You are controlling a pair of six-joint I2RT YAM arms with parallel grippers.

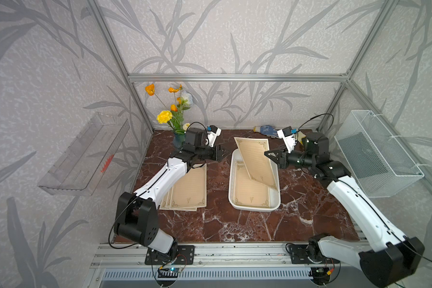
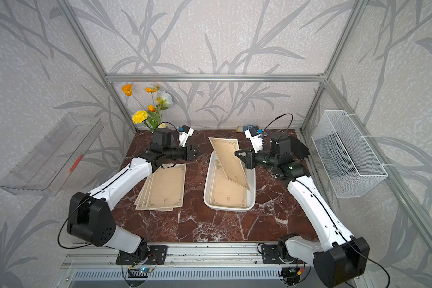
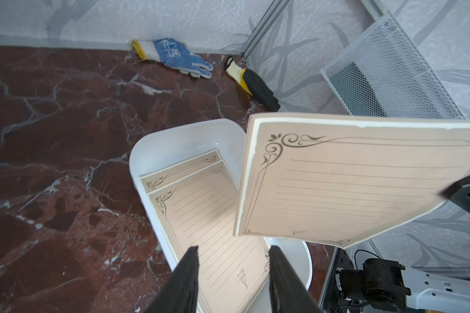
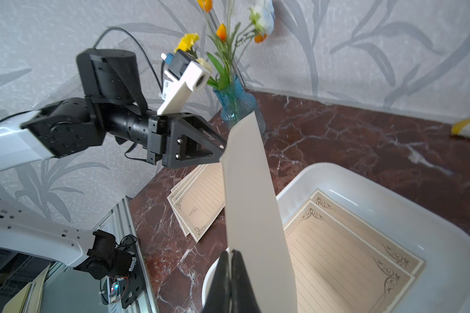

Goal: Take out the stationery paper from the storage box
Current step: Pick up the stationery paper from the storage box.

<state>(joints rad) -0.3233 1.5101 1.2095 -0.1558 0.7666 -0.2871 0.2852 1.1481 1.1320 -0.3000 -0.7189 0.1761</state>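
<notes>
Both jaws of the right gripper clamp the edge of one tilted sheet above the storage box at frame centre. The left gripper, jaws parted, holding nothing, faces it across a strip of table. More stationery paper lies inside.

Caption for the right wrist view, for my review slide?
Above the storage box, the right gripper pinches one stationery sheet tilted up; more sheets lie inside; the open left gripper faces it.
</notes>
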